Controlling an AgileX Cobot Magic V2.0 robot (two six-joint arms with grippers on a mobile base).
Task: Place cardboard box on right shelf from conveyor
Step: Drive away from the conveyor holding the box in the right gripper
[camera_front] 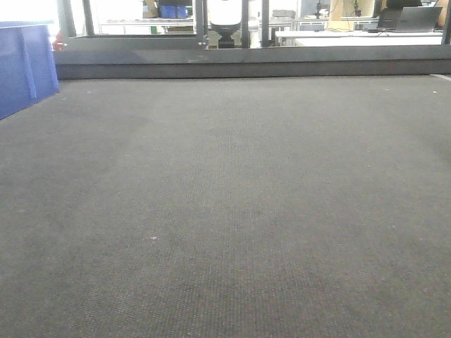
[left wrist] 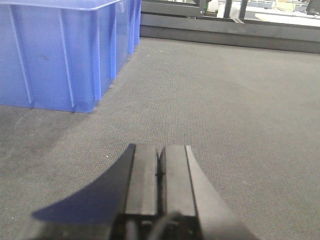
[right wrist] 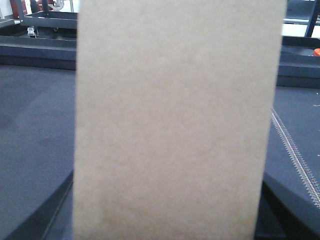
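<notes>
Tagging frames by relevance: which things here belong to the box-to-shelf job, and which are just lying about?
Job: box; conveyor. The shelf is not in view.
Lying about: blue bin; white desk in the background.

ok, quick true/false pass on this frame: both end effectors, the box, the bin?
1. The left end effector is shut with nothing in it. True.
2. A blue bin stands on the conveyor. True.
3. The cardboard box lies mid-belt in the front view. False: the front view shows no box. It fills the right wrist view, between the fingers of the right end effector.
4. The box face carries a printed label. False: the face in view is plain tan.
</notes>
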